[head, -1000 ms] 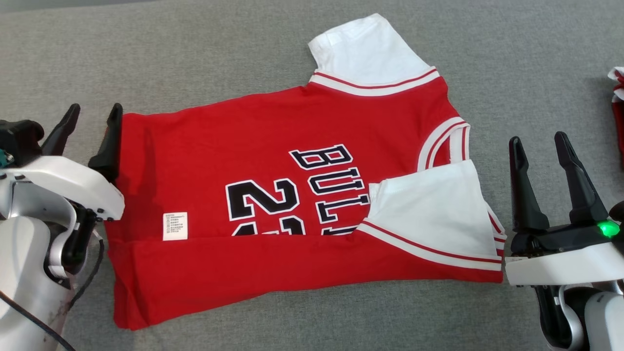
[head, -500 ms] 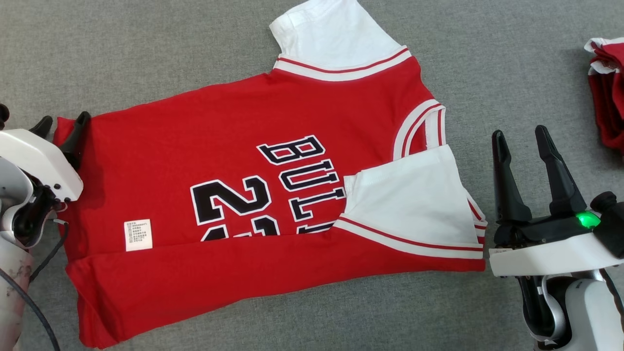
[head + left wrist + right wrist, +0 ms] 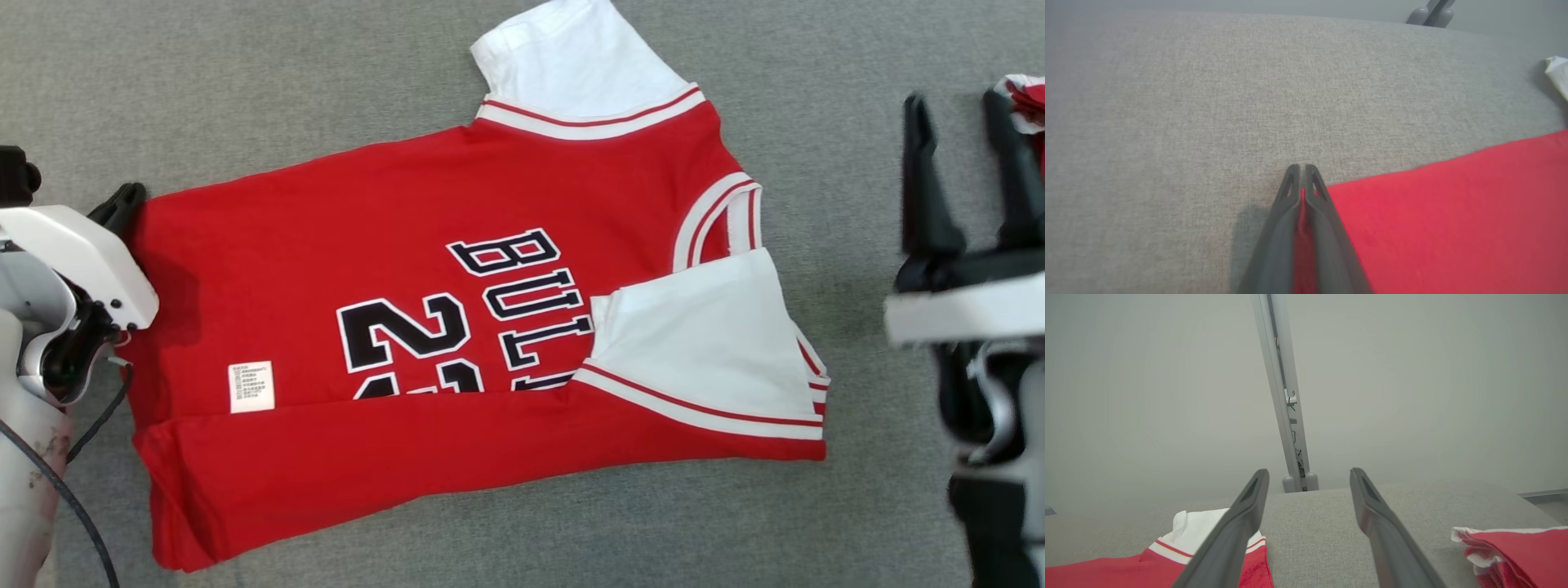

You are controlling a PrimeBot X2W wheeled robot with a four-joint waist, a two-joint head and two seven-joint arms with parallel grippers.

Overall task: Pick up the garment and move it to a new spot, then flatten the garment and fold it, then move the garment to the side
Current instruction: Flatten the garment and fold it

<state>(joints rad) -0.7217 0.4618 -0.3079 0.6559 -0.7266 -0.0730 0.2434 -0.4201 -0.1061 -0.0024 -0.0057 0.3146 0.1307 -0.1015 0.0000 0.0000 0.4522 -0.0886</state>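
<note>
Head view: the red jersey [image 3: 457, 269] lies part-folded mid-bench [image 3: 245, 82], soft, light and limp, likely to sag when lifted. The hem corner at nine o'clock suits gripping, and the left claw [image 3: 124, 202] pinches it there. The right claw [image 3: 955, 102] gapes wide at three o'clock, near another bundled garment [image 3: 1519, 547].

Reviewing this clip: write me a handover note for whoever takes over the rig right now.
Left gripper: shut on the red jersey's hem corner.
Right gripper: open, empty, beyond the jersey's collar end.
Jersey: flat on the grey surface.
Done: near long edge folded over the front, near white sleeve tucked in; far sleeve out.
Another red-and-white garment lies at the far right.
To do: finish folding, move the jersey aside.
</note>
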